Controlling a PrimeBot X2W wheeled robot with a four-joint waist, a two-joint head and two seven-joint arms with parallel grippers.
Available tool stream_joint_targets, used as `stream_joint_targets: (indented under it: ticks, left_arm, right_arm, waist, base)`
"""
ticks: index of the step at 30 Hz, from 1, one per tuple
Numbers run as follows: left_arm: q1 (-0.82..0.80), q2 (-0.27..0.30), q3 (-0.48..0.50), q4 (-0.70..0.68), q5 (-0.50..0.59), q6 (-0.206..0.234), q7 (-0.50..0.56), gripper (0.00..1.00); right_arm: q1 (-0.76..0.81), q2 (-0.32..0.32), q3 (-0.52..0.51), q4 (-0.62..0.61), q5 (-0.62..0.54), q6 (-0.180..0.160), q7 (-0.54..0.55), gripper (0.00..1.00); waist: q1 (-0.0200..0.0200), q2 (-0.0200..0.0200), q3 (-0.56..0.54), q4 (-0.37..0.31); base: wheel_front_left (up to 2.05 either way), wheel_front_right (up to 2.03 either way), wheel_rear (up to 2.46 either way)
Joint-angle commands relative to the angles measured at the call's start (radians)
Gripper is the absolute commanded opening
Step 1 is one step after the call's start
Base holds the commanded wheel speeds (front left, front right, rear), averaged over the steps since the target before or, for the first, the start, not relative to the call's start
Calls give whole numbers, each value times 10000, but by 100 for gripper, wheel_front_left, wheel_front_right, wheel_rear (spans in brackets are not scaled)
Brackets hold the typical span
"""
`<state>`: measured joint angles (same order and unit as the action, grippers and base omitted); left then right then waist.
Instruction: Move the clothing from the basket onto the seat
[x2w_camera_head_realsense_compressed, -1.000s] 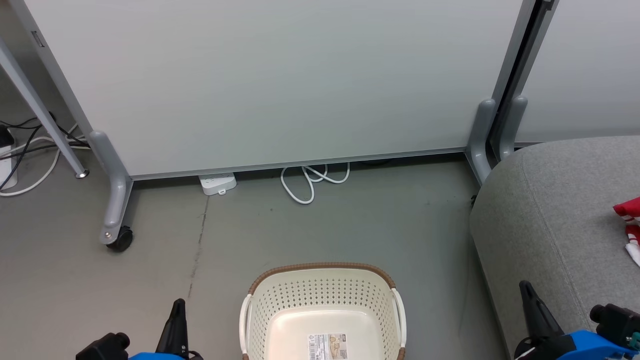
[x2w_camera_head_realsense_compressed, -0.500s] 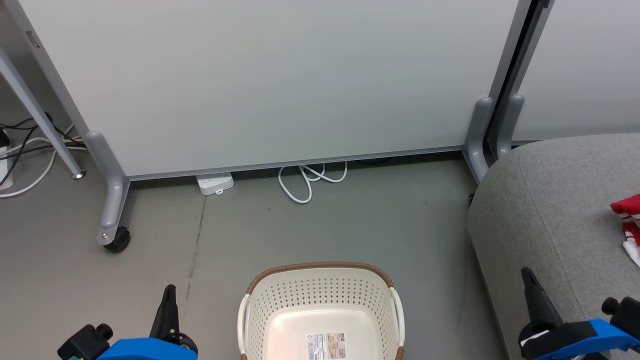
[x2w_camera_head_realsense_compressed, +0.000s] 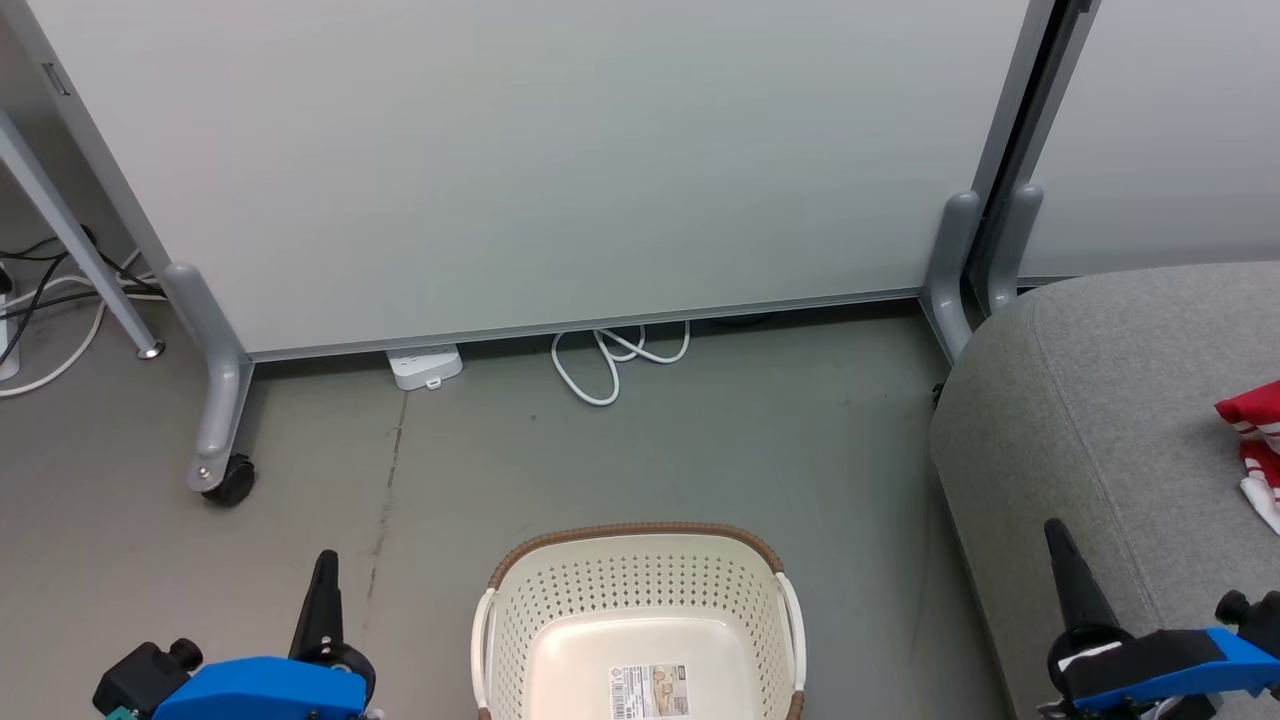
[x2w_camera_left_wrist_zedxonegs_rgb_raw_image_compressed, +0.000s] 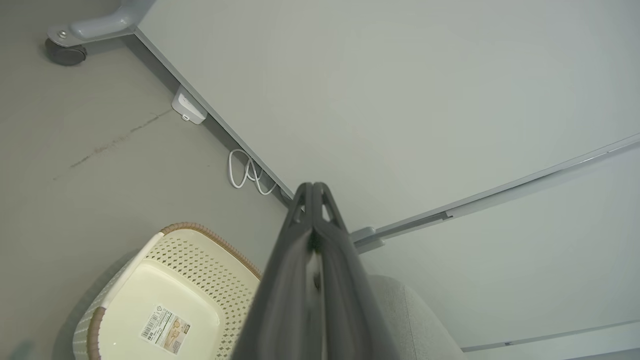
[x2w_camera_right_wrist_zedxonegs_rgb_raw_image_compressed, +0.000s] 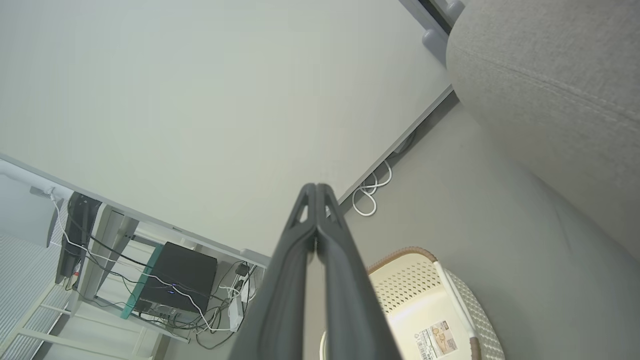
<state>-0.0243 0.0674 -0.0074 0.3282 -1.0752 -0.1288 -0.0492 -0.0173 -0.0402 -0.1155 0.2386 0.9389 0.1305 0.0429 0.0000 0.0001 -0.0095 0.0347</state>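
Basket (x2w_camera_head_realsense_compressed: 640, 532) stands empty, clothing (x2w_camera_head_realsense_compressed: 1250, 425) lies on the seat (x2w_camera_head_realsense_compressed: 1090, 430) right of it, left gripper (x2w_camera_head_realsense_compressed: 326, 565) and right gripper (x2w_camera_head_realsense_compressed: 1057, 540) flank it, jaws closed on nothing: transfer judged complete, next move calls only for parking the arms.

The basket (x2w_camera_head_realsense_compressed: 640, 585) stands upright on the floor (x2w_camera_head_realsense_compressed: 700, 450), cream and perforated, brown rim on top, white handles at both sides, a label sticker showing on its bare bottom. To its right, a little apart, sits the big grey seat (x2w_camera_head_realsense_compressed: 1090, 420), rounded, with a stitched seam. On it lies the clothing (x2w_camera_head_realsense_compressed: 1248, 420), a crumpled heap of red with white trim, cut off by the picture's right edge.
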Motion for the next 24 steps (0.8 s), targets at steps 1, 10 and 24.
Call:
stream_joint_targets:
  ticks: [1, 10, 24]
  left_arm:
    - [-281, 27, 114, -138, -208, -15, 65, 0]
    - [-381, -1, 280, -262, -1068, -18, 322, 0]
    - [-552, -36, 543, -427, -2269, -22, 681, 0]
  right_arm:
    - [-250, -79, -1, -86, 307, 3, 24, 0]
    - [-370, -89, 0, -62, 1366, 3, 145, 0]
    - [-561, -104, 5, -28, 2851, 3, 306, 0]
  waist:
    - [0, -1, 2, -5]
    - [0, -1, 17, -48]
    - [0, -1, 41, -116]
  base:
    - [0, 0, 0]
    - [0, 0, 0]
    - [0, 0, 0]
